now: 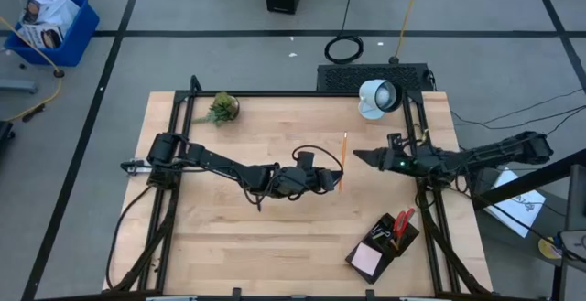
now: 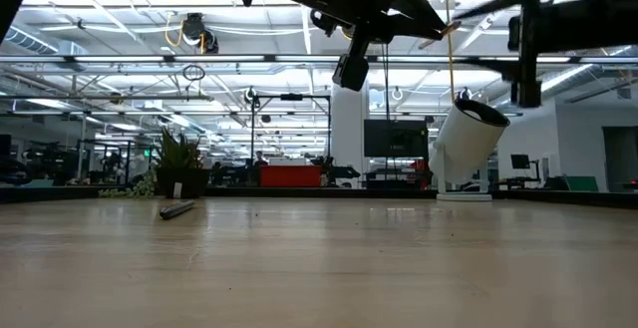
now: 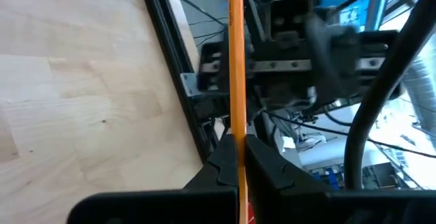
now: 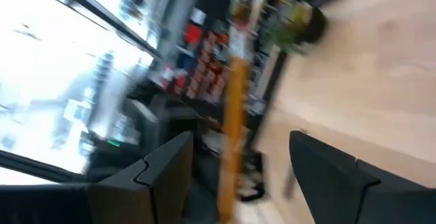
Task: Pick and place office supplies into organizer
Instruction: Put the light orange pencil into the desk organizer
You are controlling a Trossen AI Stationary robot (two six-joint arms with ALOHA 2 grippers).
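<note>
The left gripper (image 1: 337, 178) is raised above the middle of the table (image 1: 229, 246), its fingers clamped on an orange-yellow pencil (image 1: 343, 159); the left wrist view shows the shaft pinched between both pads and running straight out past them. The right gripper (image 1: 362, 157) hangs level with it, just beside the pencil on the lamp (image 1: 377, 98) side, fingers spread apart and empty — the pencil stands in the gap ahead of them in the right wrist view. Judged a hand-over between arms in mid-air.

The organizer (image 1: 385, 243) sits near the table's front edge, straight across from the lamp, already holding the red-handled scissors (image 1: 400, 223) and the pink sticky-note pad (image 1: 369, 259). A dark pen (image 2: 177, 208) lies on the table near the potted plant (image 1: 222, 108).

For a sound transfer the right fingers should close squarely across the shaft, clear of the left pads, and the left should release only once that grip is firm — a skewed pinch risks the pencil pivoting or dropping.
</note>
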